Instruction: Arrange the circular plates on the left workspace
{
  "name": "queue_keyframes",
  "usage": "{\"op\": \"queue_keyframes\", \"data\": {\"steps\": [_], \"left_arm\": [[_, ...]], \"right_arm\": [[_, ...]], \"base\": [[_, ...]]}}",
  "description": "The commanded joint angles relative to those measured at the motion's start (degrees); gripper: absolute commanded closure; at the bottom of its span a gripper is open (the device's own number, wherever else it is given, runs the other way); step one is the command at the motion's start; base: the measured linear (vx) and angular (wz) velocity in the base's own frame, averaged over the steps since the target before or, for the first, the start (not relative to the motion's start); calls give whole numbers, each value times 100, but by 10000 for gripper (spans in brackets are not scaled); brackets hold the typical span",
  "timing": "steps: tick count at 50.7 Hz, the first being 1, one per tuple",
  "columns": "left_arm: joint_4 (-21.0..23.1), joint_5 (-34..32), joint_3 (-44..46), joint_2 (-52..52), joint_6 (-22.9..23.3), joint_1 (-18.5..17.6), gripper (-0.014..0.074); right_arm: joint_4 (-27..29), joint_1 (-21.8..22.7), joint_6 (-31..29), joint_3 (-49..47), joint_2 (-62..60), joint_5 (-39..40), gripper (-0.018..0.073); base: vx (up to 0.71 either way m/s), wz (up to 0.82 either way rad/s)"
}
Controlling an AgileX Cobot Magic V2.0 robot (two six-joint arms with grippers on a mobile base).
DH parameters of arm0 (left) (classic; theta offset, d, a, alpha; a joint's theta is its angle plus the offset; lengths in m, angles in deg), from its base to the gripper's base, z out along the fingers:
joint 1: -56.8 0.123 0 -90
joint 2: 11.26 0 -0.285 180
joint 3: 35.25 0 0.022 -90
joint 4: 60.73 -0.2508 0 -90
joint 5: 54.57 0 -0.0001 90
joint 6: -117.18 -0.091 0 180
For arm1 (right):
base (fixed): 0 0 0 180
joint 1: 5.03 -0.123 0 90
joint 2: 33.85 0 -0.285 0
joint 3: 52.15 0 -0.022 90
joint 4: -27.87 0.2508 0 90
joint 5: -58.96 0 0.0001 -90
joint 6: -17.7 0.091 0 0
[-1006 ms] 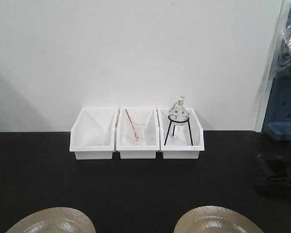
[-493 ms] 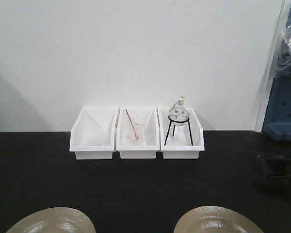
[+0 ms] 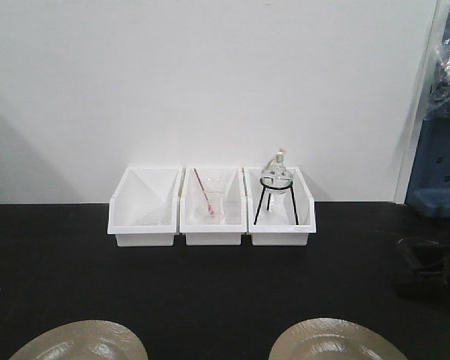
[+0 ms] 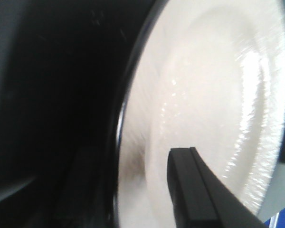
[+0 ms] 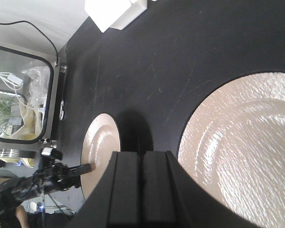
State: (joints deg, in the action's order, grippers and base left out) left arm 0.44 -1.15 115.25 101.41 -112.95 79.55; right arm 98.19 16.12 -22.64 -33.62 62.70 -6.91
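Two round tan plates lie on the black countertop (image 3: 210, 285), cut off by the bottom edge: the left plate (image 3: 79, 341) and the right plate (image 3: 337, 341). In the left wrist view the left plate (image 4: 213, 95) fills the frame. One black finger (image 4: 194, 190) reaches over its top near the dark rim, and the other finger is hidden in the dark. The right wrist view shows the left gripper (image 5: 85, 167) touching the edge of the left plate (image 5: 102, 152). My right gripper (image 5: 142, 154) is shut on nothing and hovers beside the right plate (image 5: 247, 152).
Three white bins (image 3: 212, 217) stand in a row against the back wall. The middle one holds a beaker with a red rod (image 3: 208, 204), the right one a flask on a tripod (image 3: 276, 176). A black piece of gear (image 3: 427, 270) sits at the right edge.
Both plates stay where they were. The black gear at the right edge has not moved.
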Motion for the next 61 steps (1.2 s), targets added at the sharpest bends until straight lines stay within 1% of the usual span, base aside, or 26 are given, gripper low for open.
{"op": "queue_keyframes", "data": {"steps": [1, 2, 4, 5, 7, 8, 11, 14, 17, 21, 22, 23, 27, 29, 32, 37, 44, 50, 53, 61], "left_arm": [[458, 170, 151, -140, -7, -185, 247], [498, 181, 151, -140, -7, -203, 279], [617, 209, 151, -140, -13, -255, 399], [663, 216, 156, -140, -13, -268, 446], [871, 273, 156, -140, -61, -308, 591], [1005, 311, 156, -140, -119, -329, 607], [1470, 501, 156, -140, -219, -409, 605], [2121, 786, 156, -140, -410, -518, 603], [3021, 1077, 156, -140, -657, -712, 603], [3953, 1072, 171, -140, -858, -991, 601], [4108, 1029, 194, -140, -895, -1052, 601], [4168, 936, 226, -130, -882, -1142, 601], [4099, 430, 602, -70, -822, -1531, 601], [4104, 179, 785, 3, -636, -1740, 600], [4104, -126, 1103, 127, -496, -2020, 600], [4104, -417, 1634, 440, -232, -2384, 600], [4093, -604, 2372, 959, 163, -2827, 600], [4092, -769, 2789, 1349, 335, -3074, 600], [4099, -850, 2965, 1512, 345, -3161, 598], [4093, -1021, 3143, 1762, 257, -3230, 580]], "right_arm": [[423, 21, -90, -171, -232, -240, 564], [423, 21, -90, -171, -232, -246, 564], [423, 21, -90, -171, -232, -246, 564], [423, 21, -90, -171, -232, -246, 564], [423, 21, -90, -171, -232, -253, 564], [423, 21, -90, -171, -232, -259, 564], [423, 21, -90, -171, -232, -266, 564], [423, 21, -90, -171, -232, -272, 564], [423, 21, -90, -171, -232, -265, 564], [429, 21, -90, -171, -232, -265, 564], [429, 21, -90, -171, -232, -265, 564], [429, 21, -90, -171, -232, -265, 564], [429, 21, -90, -171, -232, -238, 564], [429, 21, -107, -171, -232, -238, 564], [429, 21, -150, -171, -232, -227, 564], [435, 21, -198, -171, -232, -227, 564], [435, 21, -203, -171, -232, -227, 564], [435, 21, -223, -171, -232, -227, 564], [435, 21, -223, -171, -232, -227, 564], [474, 21, -239, -171, -232, -226, 564]], "base": [[0, 0], [0, 0], [0, 0], [0, 0], [0, 0], [0, 0], [0, 0], [0, 0], [0, 0], [0, 0], [0, 0], [0, 0], [0, 0], [0, 0], [0, 0], [0, 0], [0, 0], [0, 0], [0, 0], [0, 0]]}}
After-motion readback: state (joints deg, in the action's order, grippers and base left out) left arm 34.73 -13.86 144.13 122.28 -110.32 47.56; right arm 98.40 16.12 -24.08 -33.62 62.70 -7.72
